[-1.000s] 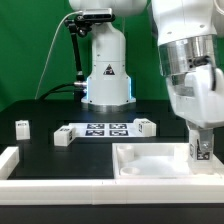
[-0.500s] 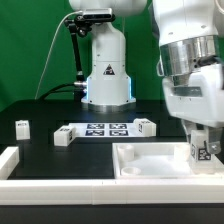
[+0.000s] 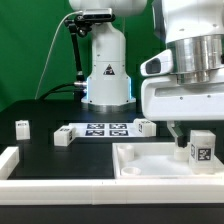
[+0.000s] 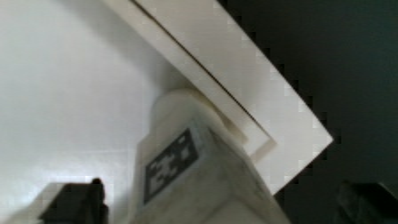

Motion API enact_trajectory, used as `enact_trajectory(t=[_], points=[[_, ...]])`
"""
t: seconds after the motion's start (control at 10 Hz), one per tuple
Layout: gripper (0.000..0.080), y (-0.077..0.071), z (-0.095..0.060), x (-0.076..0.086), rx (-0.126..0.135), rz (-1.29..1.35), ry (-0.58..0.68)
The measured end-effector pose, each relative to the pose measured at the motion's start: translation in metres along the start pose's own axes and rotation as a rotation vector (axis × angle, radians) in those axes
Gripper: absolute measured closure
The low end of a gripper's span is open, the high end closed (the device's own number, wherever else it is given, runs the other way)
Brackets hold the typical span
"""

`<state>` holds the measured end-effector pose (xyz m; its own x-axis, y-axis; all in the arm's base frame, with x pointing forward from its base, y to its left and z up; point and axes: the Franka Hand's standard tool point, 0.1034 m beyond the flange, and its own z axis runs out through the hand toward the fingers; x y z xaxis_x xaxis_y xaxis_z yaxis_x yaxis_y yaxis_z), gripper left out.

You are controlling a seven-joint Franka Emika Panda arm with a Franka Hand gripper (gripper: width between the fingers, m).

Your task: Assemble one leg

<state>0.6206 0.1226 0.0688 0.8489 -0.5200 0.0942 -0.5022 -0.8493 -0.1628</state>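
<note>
A leg (image 3: 201,148), a small white block with a black-and-white tag, stands upright in the right-hand corner recess of the large white tray-like piece (image 3: 150,168). My gripper (image 3: 200,138) hangs straight over it. In the wrist view the leg (image 4: 199,165) rises between my two dark fingertips (image 4: 71,203), with a gap showing on each side, so my gripper (image 4: 217,206) is open around it. Three more legs lie on the black table: one at the exterior view's far left (image 3: 22,126), one by the marker board's left end (image 3: 64,136) and one at its right end (image 3: 145,125).
The marker board (image 3: 105,128) lies mid-table in front of the robot's base (image 3: 106,75). A white L-shaped rail (image 3: 12,162) runs along the front left edge. The tray-like piece's raised rim (image 4: 231,75) passes close beside the leg.
My hand has turned about its vertical axis, so its broad side now faces the exterior camera. The jaws have come apart off the leg, which stays standing in the corner.
</note>
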Motion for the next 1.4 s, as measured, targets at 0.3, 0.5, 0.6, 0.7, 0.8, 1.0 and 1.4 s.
enact_trajectory(t=[0.3, 0.5, 0.6, 0.7, 0.8, 1.0, 1.4], points=[[0.0150, 0.0000, -0.0001, 0.0009, -0.021, -0.383, 0.012], [0.0150, 0.0033, -0.0004, 0.0039, -0.037, -0.636, 0.013], [0.0150, 0.0035, -0.0004, 0.0042, -0.036, -0.647, 0.012], [0.0258, 0.0035, -0.0004, 0.0042, -0.036, -0.643, 0.012], [0.0397, 0.0036, -0.0004, 0.0043, -0.037, -0.643, 0.012], [0.0512, 0.0037, -0.0004, 0.0043, -0.036, -0.581, 0.014], [0.0511, 0.0069, -0.0014, 0.0083, -0.029, -0.268, 0.023]])
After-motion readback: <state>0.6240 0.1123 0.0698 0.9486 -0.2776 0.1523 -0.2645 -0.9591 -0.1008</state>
